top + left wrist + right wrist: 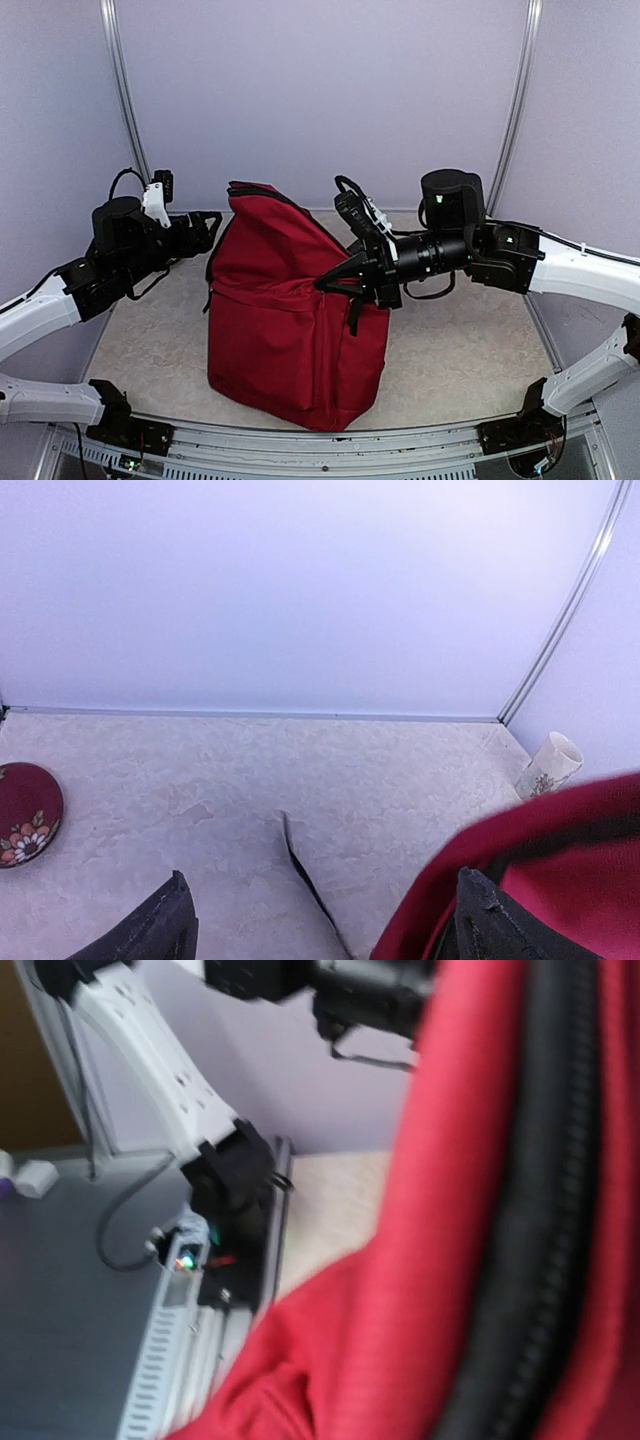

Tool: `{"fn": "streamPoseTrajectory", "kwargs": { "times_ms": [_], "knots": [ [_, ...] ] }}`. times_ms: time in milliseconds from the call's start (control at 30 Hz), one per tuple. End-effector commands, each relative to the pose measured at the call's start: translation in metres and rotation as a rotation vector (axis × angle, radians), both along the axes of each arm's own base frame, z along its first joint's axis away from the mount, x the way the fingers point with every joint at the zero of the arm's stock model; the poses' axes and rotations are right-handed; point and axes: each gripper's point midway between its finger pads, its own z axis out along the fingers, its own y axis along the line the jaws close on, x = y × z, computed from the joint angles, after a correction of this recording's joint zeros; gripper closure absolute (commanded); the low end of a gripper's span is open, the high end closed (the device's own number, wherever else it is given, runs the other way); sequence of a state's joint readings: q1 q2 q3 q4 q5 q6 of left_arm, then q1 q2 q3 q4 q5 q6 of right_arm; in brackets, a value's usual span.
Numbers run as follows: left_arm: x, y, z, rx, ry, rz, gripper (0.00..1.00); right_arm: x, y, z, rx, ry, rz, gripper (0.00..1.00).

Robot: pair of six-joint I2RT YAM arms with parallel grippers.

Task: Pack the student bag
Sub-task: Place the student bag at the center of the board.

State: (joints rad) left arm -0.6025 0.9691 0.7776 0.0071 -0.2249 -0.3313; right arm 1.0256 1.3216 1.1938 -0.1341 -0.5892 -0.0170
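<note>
Backpack [290, 320] in dark red fabric stands upright in the middle of the counter [470, 350], its base close to the near edge. Its long axis runs up and down. The front pocket faces the near edge and the top points up towards the far wall, peaking on the left side.

The left arm [120, 250] reaches in from the left edge. The left jaws stand wide open just beside the top left of the backpack, holding nothing. In the left wrist view the two dark fingertips [160, 930] are far apart. The red edge of the backpack [560, 820] sits beside the right-hand one.

The right arm [460, 250] comes across from the right edge. The right jaws are closed on the upper right side of the backpack, where a black strap [353, 315] hangs down. The right part of the right wrist view is filled by blurred red fabric [400, 1260] with a black ridged line [540, 1210] running along it; the fingers themselves are hidden there.

A dark red plate [25, 815] with a flower pattern lies flat towards the far left of the counter. A pale cup [552, 763] with a flower print stands upright in the far right corner. A pale grey flat thing [300, 880] with a dark edge lies between the fingertips; what it is cannot be told.
</note>
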Motion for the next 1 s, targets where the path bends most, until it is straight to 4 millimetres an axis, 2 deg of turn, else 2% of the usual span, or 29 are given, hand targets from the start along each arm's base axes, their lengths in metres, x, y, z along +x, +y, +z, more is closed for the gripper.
{"fn": "streamPoseTrajectory", "kwargs": {
  "times_ms": [0, 67, 100, 167, 233, 300, 367, 400, 433, 467, 500, 567, 867, 967],
  "knots": [
    [0.003, 0.012, 0.011, 0.007, -0.012, 0.046, 0.13, 0.01, -0.026, 0.124, 0.398, -0.148, -0.033, 1.0],
    [0.003, 0.012, 0.011, 0.007, -0.009, 0.041, 0.12, 0.061, -0.033, 0.105, 0.371, -0.011, -0.214, 1.0],
    [0.003, 0.011, 0.01, 0.008, -0.008, 0.04, 0.12, 0.086, -0.037, 0.089, 0.342, 0.052, -0.313, 1.0],
    [0.004, 0.012, 0.008, 0.011, 0.0, 0.042, 0.12, 0.137, -0.05, 0.046, 0.264, 0.165, -0.54, 1.0],
    [0.005, 0.012, 0.005, 0.013, 0.009, 0.042, 0.11, 0.17, -0.067, 0.0, 0.191, 0.256, -0.688, 1.0],
    [0.005, 0.012, 0.003, 0.016, 0.015, 0.04, 0.11, 0.19, -0.084, -0.042, 0.146, 0.353, -0.765, 0.79],
    [0.005, 0.011, 0.002, 0.019, 0.02, 0.038, 0.11, 0.208, -0.105, -0.08, 0.097, 0.452, -0.849, 0.48],
    [0.005, 0.011, 0.002, 0.019, 0.021, 0.036, 0.11, 0.217, -0.117, -0.099, 0.059, 0.482, -0.91, 0.36],
    [0.005, 0.01, 0.002, 0.019, 0.022, 0.034, 0.11, 0.226, -0.132, -0.115, 0.015, 0.495, -0.979, 0.29],
    [0.005, 0.01, 0.001, 0.021, 0.024, 0.031, 0.1, 0.234, -0.145, -0.125, -0.02, 0.489, -1.044, 0.28],
    [0.005, 0.009, 0.002, 0.02, 0.024, 0.027, 0.1, 0.238, -0.156, -0.133, -0.05, 0.472, -1.096, 0.26],
    [0.005, 0.008, 0.001, 0.021, 0.027, 0.018, 0.09, 0.242, -0.172, -0.134, -0.085, 0.415, -1.157, 0.26],
    [0.003, -0.008, -0.002, 0.051, 0.073, -0.068, 0.05, 0.235, -0.193, -0.103, -0.136, 0.236, -1.187, 0.23],
    [0.003, -0.012, 0.001, 0.08, 0.088, -0.102, 0.01, 0.231, -0.205, -0.095, -0.149, 0.205, -1.213, 0.21]
  ]
}}
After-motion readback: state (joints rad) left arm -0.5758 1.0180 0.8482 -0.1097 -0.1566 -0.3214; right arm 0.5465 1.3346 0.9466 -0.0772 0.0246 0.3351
